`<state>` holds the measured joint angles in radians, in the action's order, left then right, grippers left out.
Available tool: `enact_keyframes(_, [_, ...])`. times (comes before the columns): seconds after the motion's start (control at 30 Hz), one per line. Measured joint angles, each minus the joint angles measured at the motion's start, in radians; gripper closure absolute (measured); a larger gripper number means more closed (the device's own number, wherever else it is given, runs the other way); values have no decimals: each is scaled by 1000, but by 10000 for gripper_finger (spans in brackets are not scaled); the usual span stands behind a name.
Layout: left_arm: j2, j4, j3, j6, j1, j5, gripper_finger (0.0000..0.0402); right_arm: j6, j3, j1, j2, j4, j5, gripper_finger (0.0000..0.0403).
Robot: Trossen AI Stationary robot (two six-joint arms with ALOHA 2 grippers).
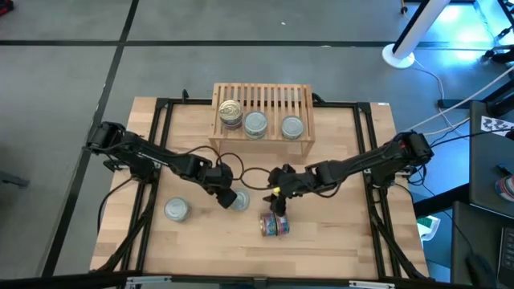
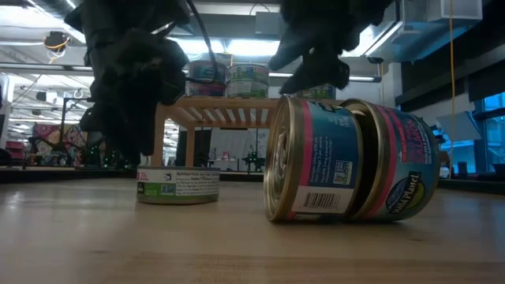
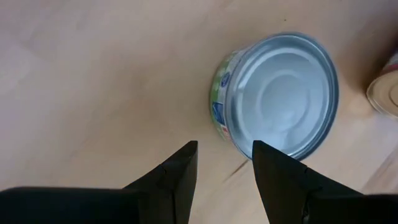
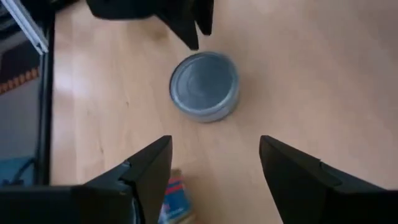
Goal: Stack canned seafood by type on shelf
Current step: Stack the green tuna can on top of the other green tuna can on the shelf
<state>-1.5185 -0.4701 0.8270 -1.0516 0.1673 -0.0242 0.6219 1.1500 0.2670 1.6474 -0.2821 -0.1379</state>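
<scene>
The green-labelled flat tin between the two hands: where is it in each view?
High view: green-labelled tin at table centre, beside the left hand.
Low view: left of centre, upright on the table, under that hand.
Left wrist view: right of centre, past the open fingers.
Right wrist view: upper centre.
Shared landmark: the tipped blue-red tins, alongside it.

We read only one bit w/ confidence: "Wild Planet" on the label of the tipped tin [image 2: 398, 170], low view. Its neighbour tin [image 2: 312, 158] has a QR-type code & fine print, too small to read. Flat tin [image 2: 178, 185] label: unreadable.
</scene>
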Motion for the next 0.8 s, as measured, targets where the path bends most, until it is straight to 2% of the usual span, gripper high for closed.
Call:
enact_keyframes(0.23, [-1, 124, -68, -59, 0, -17, 254, 39, -1, 1, 78, -3, 8, 159])
enact_keyframes(0.5, [-3, 188, -101, -86, 0, -20, 254, 39, -1, -14, 136, 31, 23, 159])
enact_keyframes(0.8, [-55, 249, -97, -88, 3, -49, 253, 53, 0, -53, 206, 164, 195, 159])
